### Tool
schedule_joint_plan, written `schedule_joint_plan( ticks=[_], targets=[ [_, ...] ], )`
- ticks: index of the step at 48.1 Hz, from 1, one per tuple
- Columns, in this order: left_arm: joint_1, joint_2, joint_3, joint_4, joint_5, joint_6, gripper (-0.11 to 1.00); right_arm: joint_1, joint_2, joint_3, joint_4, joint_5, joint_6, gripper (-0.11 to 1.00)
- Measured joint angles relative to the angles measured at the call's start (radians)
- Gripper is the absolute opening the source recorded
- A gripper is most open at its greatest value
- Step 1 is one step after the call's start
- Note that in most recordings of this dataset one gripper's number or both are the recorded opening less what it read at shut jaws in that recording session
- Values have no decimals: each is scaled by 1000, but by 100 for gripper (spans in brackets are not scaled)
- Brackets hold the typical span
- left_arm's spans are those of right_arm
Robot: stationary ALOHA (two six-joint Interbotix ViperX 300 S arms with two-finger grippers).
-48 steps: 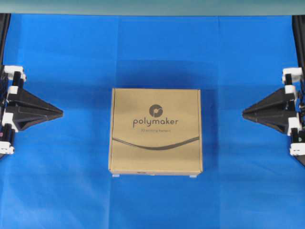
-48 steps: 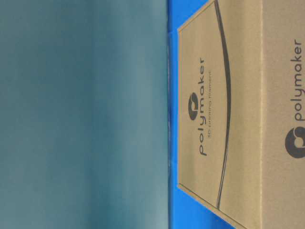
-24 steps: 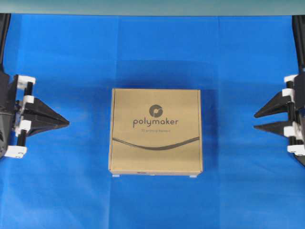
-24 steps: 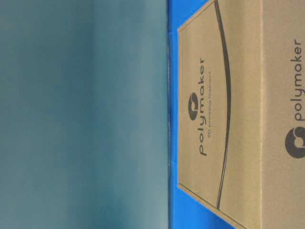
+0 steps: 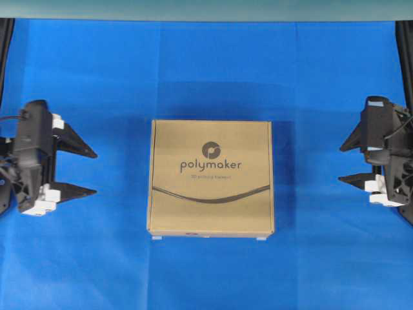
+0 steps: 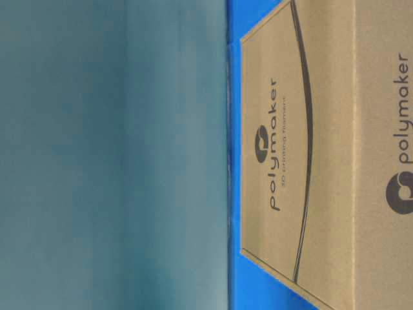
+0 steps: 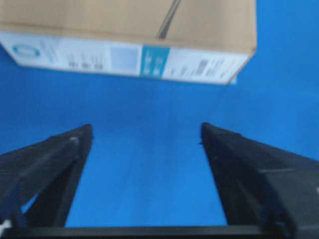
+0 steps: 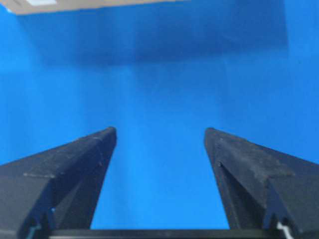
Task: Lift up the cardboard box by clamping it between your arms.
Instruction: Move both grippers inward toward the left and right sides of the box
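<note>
The flat tan cardboard box [image 5: 211,177] with the dark "polymaker" logo lies in the middle of the blue cloth, and it fills the right of the table-level view [image 6: 322,155]. My left gripper [image 5: 95,173] stands open to the left of the box, fingers pointing at it, a clear gap away. On the far right my right gripper [image 5: 341,164] is open too, also apart from the box. The left wrist view shows the box's labelled side [image 7: 124,59] beyond the spread gripper [image 7: 146,132]. Only a box edge [image 8: 89,5] shows above the right gripper [image 8: 160,132].
Blue cloth [image 5: 206,64] covers the whole table. A grey-green wall [image 5: 206,8] runs along the back edge. The black arm columns [image 5: 5,39] stand at the left and right borders.
Both grippers have gone from shut to open. Each arm has moved a little inward toward the box, with the wrist now lifted over the fingers. The box has not moved.
</note>
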Motion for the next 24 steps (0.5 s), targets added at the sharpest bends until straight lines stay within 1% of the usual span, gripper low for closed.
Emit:
schedule_joint_plan(
  ticks=[5,7,16,24],
  targets=[
    [3,52,-11,0,5,0,80,-3,21,11,-2,0,-2,100],
    [3,67,-14,0,5,0,79,-3,32,15,-2,-2,-2,100],
    [31,202,-38,0,5,-3,84,-5,112,40,-3,-23,-2,100],
    [57,336,-97,0,5,2,85,-6,189,43,-5,-124,-2,100]
  ],
)
